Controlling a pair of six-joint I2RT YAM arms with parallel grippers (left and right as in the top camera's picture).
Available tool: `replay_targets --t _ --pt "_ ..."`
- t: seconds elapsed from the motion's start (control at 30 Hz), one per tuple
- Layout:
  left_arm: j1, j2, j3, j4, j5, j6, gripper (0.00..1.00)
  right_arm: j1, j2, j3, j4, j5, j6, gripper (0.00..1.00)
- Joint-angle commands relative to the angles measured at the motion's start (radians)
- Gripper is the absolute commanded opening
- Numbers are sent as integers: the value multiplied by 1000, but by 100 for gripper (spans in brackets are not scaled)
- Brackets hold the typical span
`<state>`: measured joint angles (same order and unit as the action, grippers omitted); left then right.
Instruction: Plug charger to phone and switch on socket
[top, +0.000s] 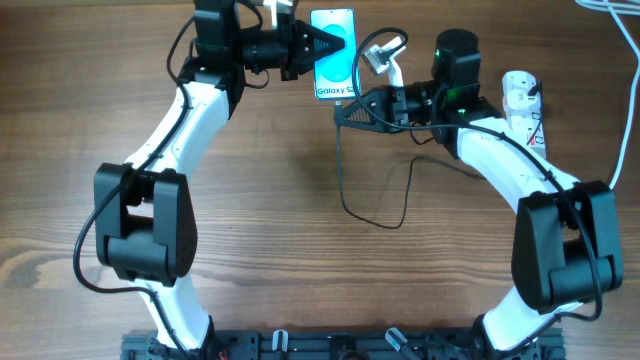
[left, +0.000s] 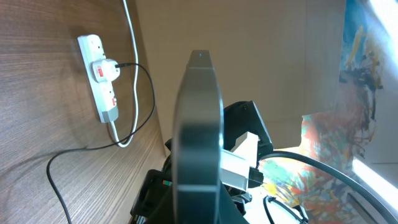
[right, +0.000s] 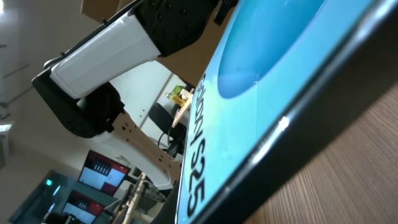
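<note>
A small rectangular smartphone with a bright cyan-blue screen (top: 338, 70) is held at the far middle of the brown wooden desk (top: 300, 280), close to its far edge. It is gripped at its left long edge by the closed left fingers (top: 315, 45), one of which lies over the screen.

The dark right fingers (top: 352, 110) are placed just at the phone's near short edge. They are closed.

A long thin black charger cable (top: 342, 180) is trailed from them in a loop across the broad stretch of wood between the arms. Its connector tip is hidden.

An elongated white and grey power strip (top: 520, 105) is set at the far right, with a white plug (left: 104, 70) in it. A thick white lead (top: 625, 40) is cut off by the corner.

In the right wrist view the screen's dark text is partly cropped.
</note>
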<state>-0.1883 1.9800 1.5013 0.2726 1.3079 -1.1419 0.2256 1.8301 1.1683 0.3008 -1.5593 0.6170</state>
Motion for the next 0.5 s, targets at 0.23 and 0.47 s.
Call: replay_targets --t 0.23,0.47 --pt "-2 -22 18 4 19 35 4 0 12 1 5 -25 15 4" --pt "-10 -22 18 4 20 35 4 0 12 1 6 -24 15 4"
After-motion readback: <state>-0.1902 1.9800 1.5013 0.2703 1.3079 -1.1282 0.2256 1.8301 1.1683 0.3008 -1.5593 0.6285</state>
